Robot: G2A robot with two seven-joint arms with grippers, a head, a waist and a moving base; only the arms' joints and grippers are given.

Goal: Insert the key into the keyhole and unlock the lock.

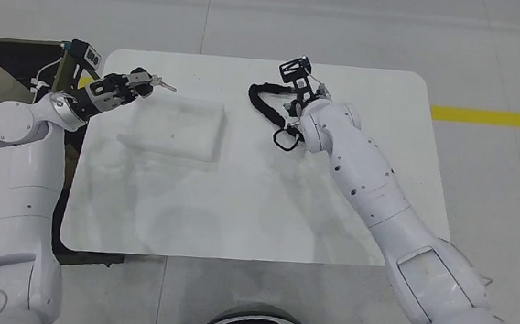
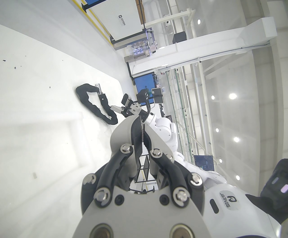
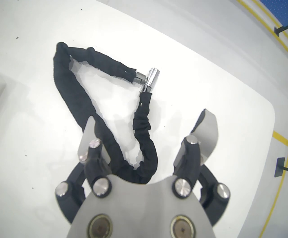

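Key (image 1: 167,86) is pinched edge-on betw. the pressed-together fingers of the left gripper (image 2: 141,129), held over the table (image 1: 237,215) nr its far left corner. Chain lock (image 3: 74,94), black fabric sleeve w/ a chrome cylinder (image 3: 153,76) joining its ends, lies looped by the far edge, abt mid-table. Right gripper (image 3: 148,117) hangs over the loop, fingers spread wide; contact w/ sleeve can't be told. Flat white pad (image 1: 180,128) lies nr the key, apart from the lock.
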